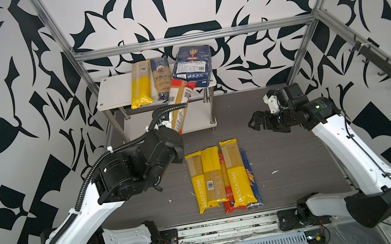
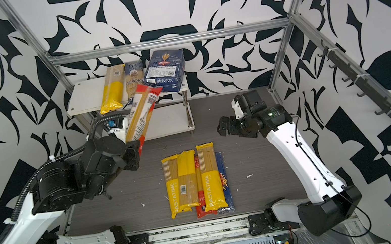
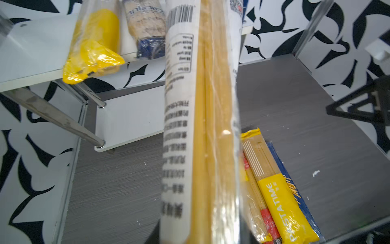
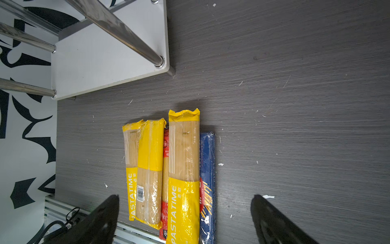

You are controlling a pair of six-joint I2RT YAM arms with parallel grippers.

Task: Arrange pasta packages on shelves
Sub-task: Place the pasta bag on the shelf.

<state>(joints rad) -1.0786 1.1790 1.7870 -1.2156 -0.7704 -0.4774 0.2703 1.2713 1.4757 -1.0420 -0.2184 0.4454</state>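
Left gripper [image 2: 137,147] is pinched tight on the low end of a red pack [image 1: 181,101], tilted, top end up at the rack's [image 1: 112,93] top front edge. On the rack: yellow pack [image 1: 141,86], Ankara pack [image 1: 162,76], Barilla bag [image 1: 192,66]. Five-pack pile [image 1: 221,177] lies in front of the rack. Right of the rack, right gripper [image 1: 255,123] hangs spread wide.

Your left arm [image 1: 86,225] and right arm [image 1: 347,146] show white shells and black joints; the left carries a ribbed conduit [image 1: 126,145].
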